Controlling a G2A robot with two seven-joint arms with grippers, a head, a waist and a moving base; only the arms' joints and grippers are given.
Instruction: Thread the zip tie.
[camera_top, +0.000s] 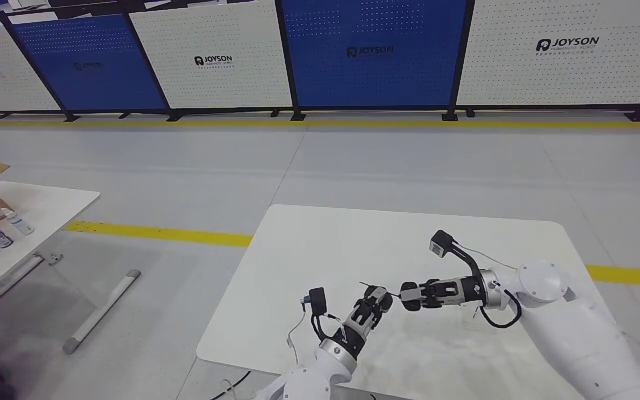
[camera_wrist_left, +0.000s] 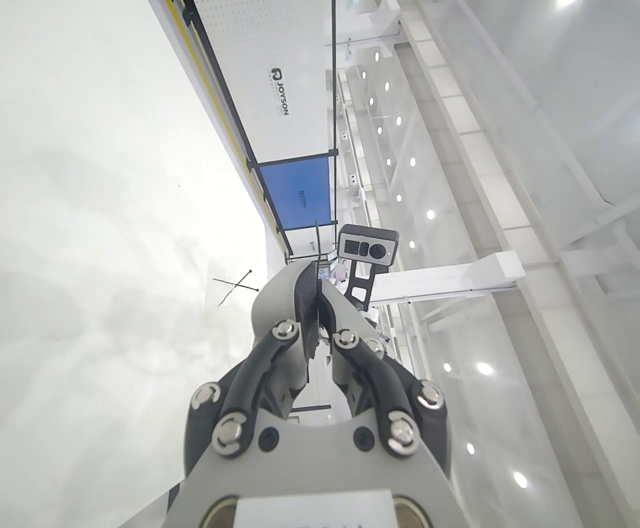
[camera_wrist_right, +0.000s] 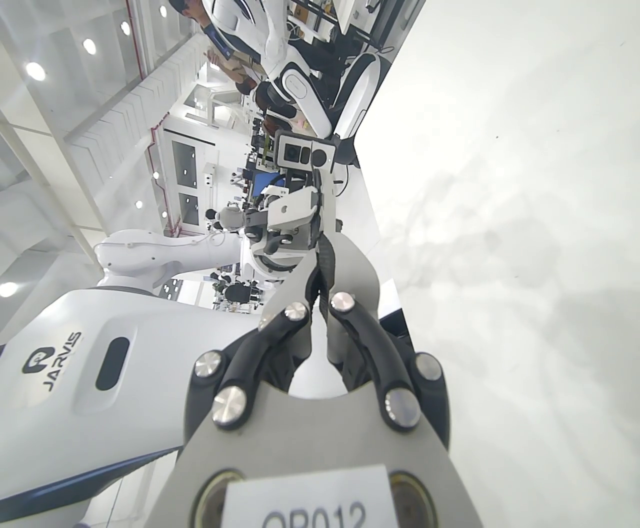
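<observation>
- The left pincer (camera_top: 377, 298) is clenching a thin black zip tie (camera_wrist_left: 317, 239). The strip is standing out past its fingertips, raised above the white table (camera_top: 340, 240).
- The right pincer (camera_top: 409, 295) is likewise clamping shut, nose to nose with the left one, and a dark strip is running out beyond its tips.
- It appears that the right pincer is gripping one end of the same tie and the left one is gripping it near its middle. The strip is too thin here to tell which end carries the head.
- Judged step: bringing the tail tip to the head slot, with threading not yet confirmed.
- For a sound result, one pincer should be holding firm while the other is advancing slowly. The tip should be meeting the slot square on. A short free length is advisable, since a long tail is likely to bend away on contact.
- Clearance between the arms is tight. The camera box (camera_wrist_left: 367, 250) on the right arm is sitting just beside the raised strip, so any twist risks a knock.
- The work is taking place above the near part of the table, close to its front edge. A dropped tie could be going over that edge.
- Open table is lying beyond and to both sides. Two loose ties (camera_wrist_left: 237, 288) are lying crossed there, apart from the pincers.
</observation>
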